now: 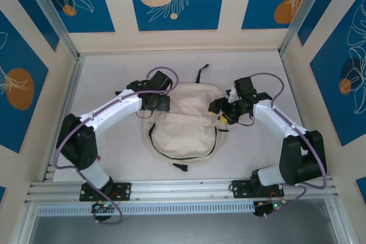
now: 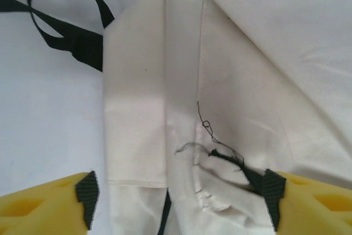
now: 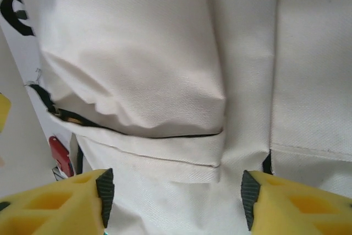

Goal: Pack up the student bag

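Observation:
The student bag (image 1: 183, 125), cream fabric with black zipper trim, lies flat in the middle of the white table. My left gripper (image 1: 155, 102) hangs over its upper left edge. In the left wrist view that gripper (image 2: 179, 202) is open, its yellow fingers (image 2: 49, 205) wide apart over the bag's fabric (image 2: 247, 53), next to a frayed black thread (image 2: 220, 149). My right gripper (image 1: 224, 112) sits at the bag's upper right edge. In the right wrist view it (image 3: 177, 199) is open too, straddling a fold of the bag (image 3: 154, 53) without clamping it.
A black strap loop (image 2: 71, 31) lies on the table to the left of the bag, and another strap (image 1: 201, 74) sticks out behind it. A small red part (image 3: 60, 155) shows beside the bag. Panel walls enclose the table; an aluminium rail (image 1: 183, 190) runs along the near edge.

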Motion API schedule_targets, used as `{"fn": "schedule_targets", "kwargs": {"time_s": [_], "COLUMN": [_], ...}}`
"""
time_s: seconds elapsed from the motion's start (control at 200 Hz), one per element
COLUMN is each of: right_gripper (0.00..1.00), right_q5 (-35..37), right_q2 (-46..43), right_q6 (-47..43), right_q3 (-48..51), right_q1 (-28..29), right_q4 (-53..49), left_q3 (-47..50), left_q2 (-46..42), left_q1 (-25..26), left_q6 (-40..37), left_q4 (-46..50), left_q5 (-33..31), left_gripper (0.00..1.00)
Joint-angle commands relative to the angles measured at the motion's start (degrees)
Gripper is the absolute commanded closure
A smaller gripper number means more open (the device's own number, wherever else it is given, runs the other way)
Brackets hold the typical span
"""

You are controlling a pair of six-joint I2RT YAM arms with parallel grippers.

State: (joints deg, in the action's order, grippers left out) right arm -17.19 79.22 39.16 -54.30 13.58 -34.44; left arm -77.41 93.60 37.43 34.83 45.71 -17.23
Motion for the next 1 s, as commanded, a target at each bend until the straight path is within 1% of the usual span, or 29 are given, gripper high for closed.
{"fn": "schedule_targets", "kwargs": {"time_s": [0.0, 0.125, 0.29, 0.41, 0.57, 0.69, 0.83, 0.995], "right_gripper": [0.24, 0.14, 0.10, 0.09, 0.08, 0.08, 0.08, 0.09], "right_q5": [2.2, 4.5, 5.4, 6.2, 2.8, 3.1, 3.2, 3.0], "right_q2": [-2.9, -3.7, -3.3, -2.5, -1.1, -0.6, 0.8, 1.6], "right_q6": [-1.2, -2.0, -1.5, -1.4, -0.9, -0.2, 0.0, 0.2], "right_q3": [-2.3, -3.9, -5.3, -7.4, -11.1, -13.3, -14.7, -15.3], "right_q1": [0.8, 2.4, 4.4, 6.1, 8.1, 9.8, 10.5, 11.4], "right_q4": [-5.3, -7.3, -8.0, -8.8, -9.7, -9.6, -10.7, -11.2], "left_q3": [2.4, 8.5, 20.2, 25.9, 32.0, 35.7, 39.4, 42.7], "left_q2": [-4.7, -10.3, -19.3, -22.9, -25.2, -25.8, -26.6, -26.6], "left_q1": [-1.8, -5.3, -13.0, -18.0, -26.4, -33.8, -42.2, -49.9], "left_q6": [1.8, 5.6, 9.2, 9.7, 8.0, 6.8, 6.2, 5.5], "left_q4": [3.6, 5.8, 5.5, 6.2, 3.9, 1.1, -2.3, -5.6], "left_q5": [-2.8, -6.3, -6.3, -6.5, -4.1, -0.3, 3.9, 8.0], "left_gripper": [0.13, 0.00, 0.00, 0.00, 0.00, 0.00, 0.00, 0.00]}}
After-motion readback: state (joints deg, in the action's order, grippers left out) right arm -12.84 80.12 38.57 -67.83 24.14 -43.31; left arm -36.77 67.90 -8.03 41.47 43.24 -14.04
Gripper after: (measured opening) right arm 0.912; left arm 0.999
